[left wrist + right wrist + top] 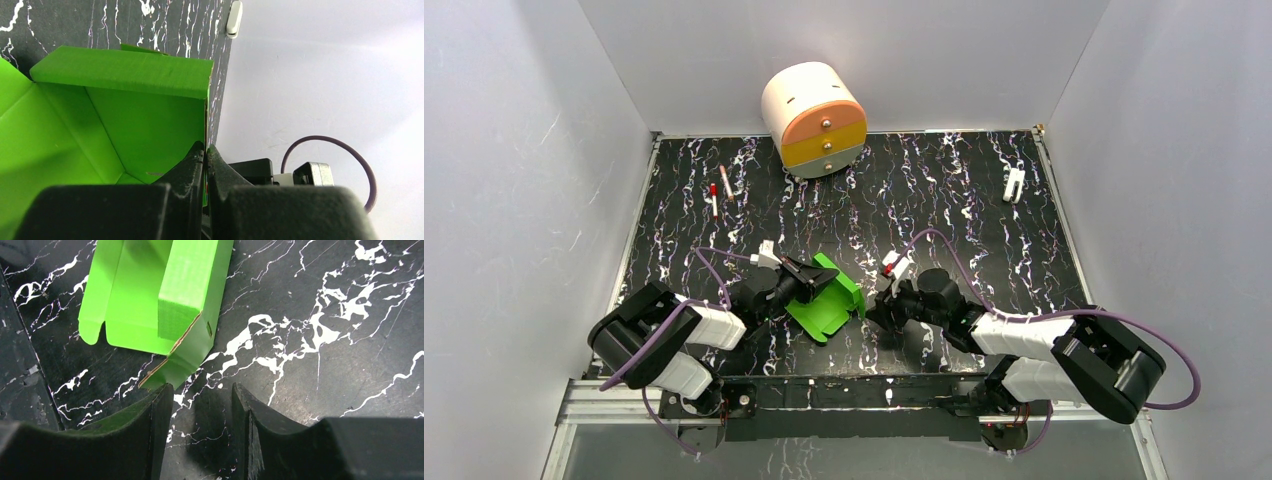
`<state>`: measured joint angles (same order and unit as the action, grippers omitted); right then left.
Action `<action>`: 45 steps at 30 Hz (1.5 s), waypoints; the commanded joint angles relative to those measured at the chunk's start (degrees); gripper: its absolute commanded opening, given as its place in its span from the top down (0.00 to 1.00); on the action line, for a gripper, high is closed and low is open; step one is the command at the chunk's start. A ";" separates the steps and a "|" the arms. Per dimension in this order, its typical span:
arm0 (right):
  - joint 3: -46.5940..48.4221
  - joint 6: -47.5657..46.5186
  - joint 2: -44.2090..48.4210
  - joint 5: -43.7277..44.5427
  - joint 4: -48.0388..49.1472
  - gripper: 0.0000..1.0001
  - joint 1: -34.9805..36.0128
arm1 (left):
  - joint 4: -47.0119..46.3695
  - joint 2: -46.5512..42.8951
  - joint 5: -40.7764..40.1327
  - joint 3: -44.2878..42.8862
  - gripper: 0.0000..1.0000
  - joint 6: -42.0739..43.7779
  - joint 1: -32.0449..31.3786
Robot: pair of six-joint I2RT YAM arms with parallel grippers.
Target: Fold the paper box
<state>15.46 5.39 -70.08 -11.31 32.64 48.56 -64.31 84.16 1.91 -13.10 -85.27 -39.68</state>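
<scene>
In the top external view, just beyond the arm bases, the paper box (829, 305) is seen lying on the bench (964, 210). It is partly erected, with one panel flat and walls raised on its right and far sides. The left fingers (809, 283) are set at the box's far wall. The right fingers (879, 312) are placed just beside its right corner.

In the left wrist view the left fingers are pressed almost together, and a thin upright wall of the box (125, 120) appears to be pinched between them. A folded-over strip is seen across the top of that wall. In the right wrist view the right fingers are held partly open with only bare bench between them. The box (150, 305) lies just past their tips, apart from them, with a cut flap edge turned toward them.

The step in hand is judged to be the steadying of a raised wall while the right side is closed. Next, the right fingers would need to be brought onto the loose flap at the box's right corner so that it can be pushed up and inward. Light pressure is called for, since thin card buckles.

Beyond the box to the left, two pen-like sticks (726, 181) are seen. Well beyond it stands a round drawer unit (816, 120), and far to its right lies a white clip (1014, 183).
</scene>
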 commanded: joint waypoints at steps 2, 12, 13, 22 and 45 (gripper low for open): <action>0.19 -2.14 0.72 1.41 6.11 0.49 0.66 | -2.82 -0.03 -1.12 0.49 1.00 -0.04 -0.38; 1.93 -2.00 -4.64 0.44 10.95 0.50 2.77 | -4.56 1.99 -1.12 0.69 1.00 -0.60 -1.60; 1.87 -1.66 -5.04 1.26 11.63 0.49 3.04 | -4.79 2.10 -1.12 0.82 1.00 -0.59 -1.89; 0.68 0.96 -7.52 8.82 19.51 0.46 5.96 | -6.69 3.63 -3.40 1.96 1.00 -1.01 -3.81; -2.29 9.85 -15.28 38.25 32.52 0.48 14.03 | -9.60 3.22 -7.27 6.10 1.00 -2.06 -7.39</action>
<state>13.21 12.99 -84.01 14.39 58.63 61.84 -73.73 87.90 -4.84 -8.67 -87.90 -45.47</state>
